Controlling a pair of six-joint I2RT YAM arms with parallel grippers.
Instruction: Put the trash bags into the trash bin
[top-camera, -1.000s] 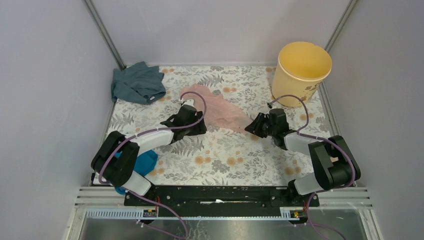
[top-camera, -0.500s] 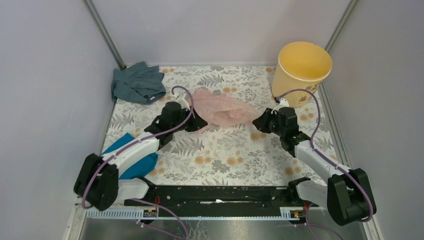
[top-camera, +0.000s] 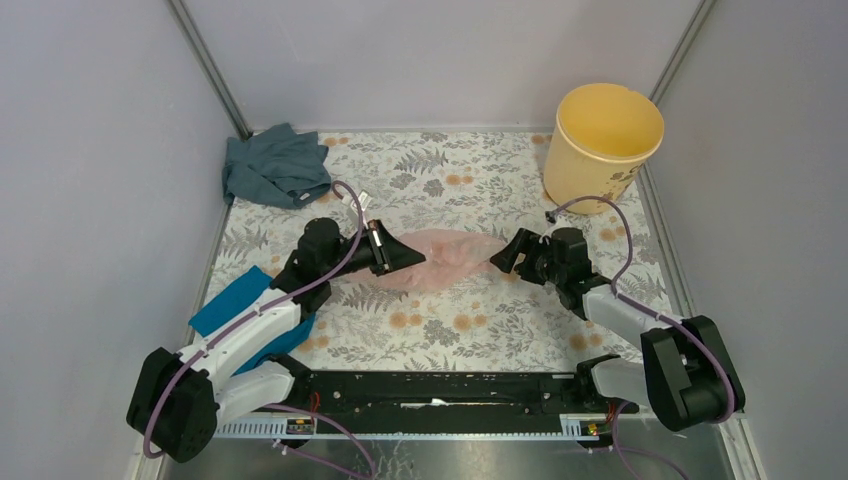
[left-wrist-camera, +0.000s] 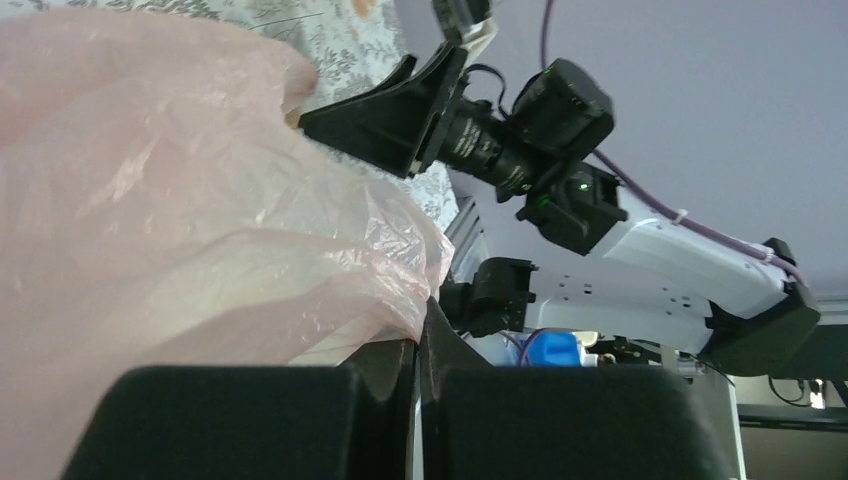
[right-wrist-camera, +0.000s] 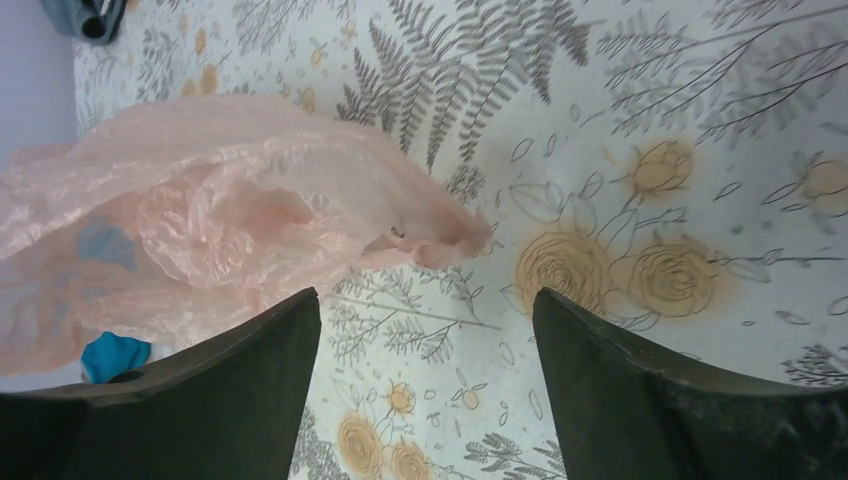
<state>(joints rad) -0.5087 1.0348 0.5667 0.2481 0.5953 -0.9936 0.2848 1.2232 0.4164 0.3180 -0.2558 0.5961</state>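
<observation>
When I look from the top, the pink bag (top-camera: 445, 258) sits nearer to me than a second ago. It is now in the middle of the tabletop (top-camera: 450, 330), well apart from the yellow bin (top-camera: 603, 145) in the far right corner. My left arm has pulled back with it.

From my left wrist, my left jaws are pressed together on a fold of the bag.

From my right wrist, my right jaws stand wide apart, with the bag's tip lying just ahead, between them.
</observation>
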